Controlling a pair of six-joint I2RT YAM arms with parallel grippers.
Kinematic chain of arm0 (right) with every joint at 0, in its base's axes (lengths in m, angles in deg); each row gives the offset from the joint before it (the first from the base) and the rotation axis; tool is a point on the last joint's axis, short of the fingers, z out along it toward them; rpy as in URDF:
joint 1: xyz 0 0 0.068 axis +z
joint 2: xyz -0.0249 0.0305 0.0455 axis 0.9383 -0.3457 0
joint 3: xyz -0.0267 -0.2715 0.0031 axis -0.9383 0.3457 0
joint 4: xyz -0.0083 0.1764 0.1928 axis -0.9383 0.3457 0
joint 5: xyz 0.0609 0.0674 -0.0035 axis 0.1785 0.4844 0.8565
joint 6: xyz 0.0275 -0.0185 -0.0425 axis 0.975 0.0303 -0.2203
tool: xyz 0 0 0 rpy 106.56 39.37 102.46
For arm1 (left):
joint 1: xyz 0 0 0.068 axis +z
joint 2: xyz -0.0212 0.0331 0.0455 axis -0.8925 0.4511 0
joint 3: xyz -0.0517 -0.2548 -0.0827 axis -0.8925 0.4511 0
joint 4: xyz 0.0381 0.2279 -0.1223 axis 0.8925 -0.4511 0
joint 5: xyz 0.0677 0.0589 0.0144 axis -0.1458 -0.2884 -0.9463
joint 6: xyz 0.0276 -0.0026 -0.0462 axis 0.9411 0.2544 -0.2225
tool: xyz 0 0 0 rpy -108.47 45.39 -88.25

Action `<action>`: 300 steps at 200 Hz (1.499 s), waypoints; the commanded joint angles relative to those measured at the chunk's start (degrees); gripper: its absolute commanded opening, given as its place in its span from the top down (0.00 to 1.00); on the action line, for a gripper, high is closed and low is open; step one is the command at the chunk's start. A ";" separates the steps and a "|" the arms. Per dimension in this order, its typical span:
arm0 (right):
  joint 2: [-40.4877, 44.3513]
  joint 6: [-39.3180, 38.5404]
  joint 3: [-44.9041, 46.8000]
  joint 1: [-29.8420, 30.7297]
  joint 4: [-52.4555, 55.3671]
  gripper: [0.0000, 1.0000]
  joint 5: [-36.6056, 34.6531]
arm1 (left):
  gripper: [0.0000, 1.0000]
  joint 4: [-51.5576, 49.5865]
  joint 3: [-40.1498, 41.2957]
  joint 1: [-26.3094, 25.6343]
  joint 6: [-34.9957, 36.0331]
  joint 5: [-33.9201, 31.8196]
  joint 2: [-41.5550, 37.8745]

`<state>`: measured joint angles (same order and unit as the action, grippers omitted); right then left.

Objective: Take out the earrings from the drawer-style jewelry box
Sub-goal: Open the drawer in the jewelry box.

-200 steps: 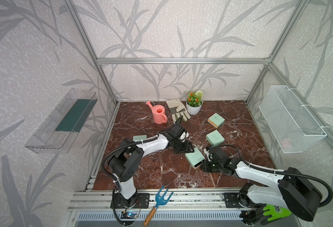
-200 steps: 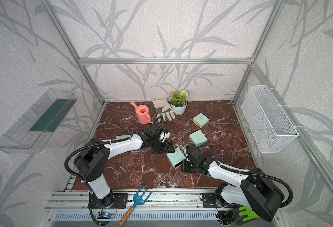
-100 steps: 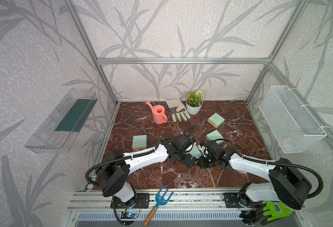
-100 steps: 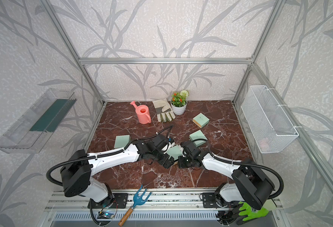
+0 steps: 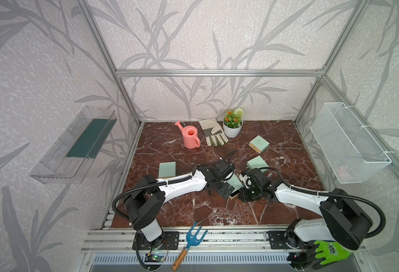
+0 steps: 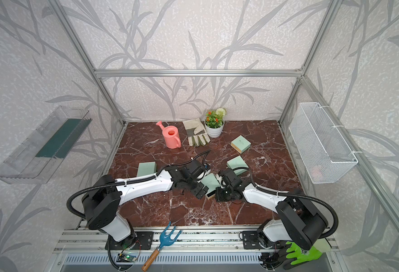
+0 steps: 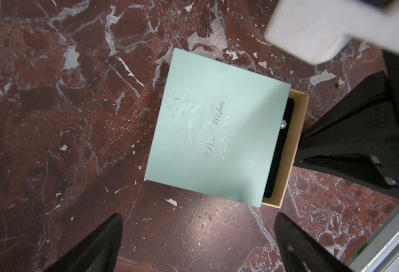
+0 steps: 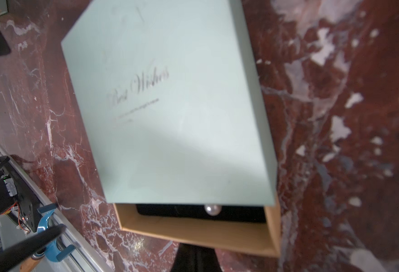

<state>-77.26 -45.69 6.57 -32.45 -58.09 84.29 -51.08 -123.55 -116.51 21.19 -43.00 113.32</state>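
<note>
The jewelry box (image 7: 217, 131) is a mint-green sleeve lying flat on the marble, seen in both top views (image 5: 235, 182) (image 6: 211, 182). Its tan drawer (image 8: 193, 233) (image 7: 296, 141) is pulled partly out. One pale pearl earring (image 8: 212, 209) (image 7: 283, 124) sits on the drawer's black pad at the sleeve's edge. My left gripper (image 7: 198, 237) (image 5: 226, 191) hovers open beside the box, holding nothing. My right gripper (image 8: 196, 259) (image 5: 246, 195) is shut, its tip against the drawer's front wall. Whether it pinches anything there is hidden.
Three more mint boxes lie at the left (image 5: 167, 169), behind the arms (image 5: 256, 163) and further back (image 5: 259, 143). A pink watering can (image 5: 190, 136), work glove (image 5: 212, 135) and potted plant (image 5: 233, 126) stand at the back. A blue hand fork (image 5: 191, 240) lies on the front rail.
My left arm stayed by the front-middle box, and its jaws opened wide. The right gripper stayed shut at the drawer end.
</note>
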 commanded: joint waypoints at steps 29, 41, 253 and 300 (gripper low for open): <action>2.88 3.28 2.98 -0.96 0.32 1.00 0.31 | 0.01 -0.66 -3.47 -2.36 5.12 -2.08 2.01; 3.19 3.80 3.51 -1.11 0.17 1.00 0.40 | 0.01 -1.47 -4.54 -3.05 5.50 -3.41 3.26; 10.41 7.65 7.86 -1.81 3.31 1.00 -0.17 | 0.01 -2.29 -7.90 -4.07 3.59 -6.91 9.16; 12.41 7.90 8.40 -1.99 4.92 1.00 -0.64 | 0.01 -2.56 -8.34 -4.04 3.44 -7.31 9.69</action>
<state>-66.64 -38.52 13.89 -34.11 -55.91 84.48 -52.08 -130.35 -120.46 24.47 -48.83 121.72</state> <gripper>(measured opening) 0.044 0.993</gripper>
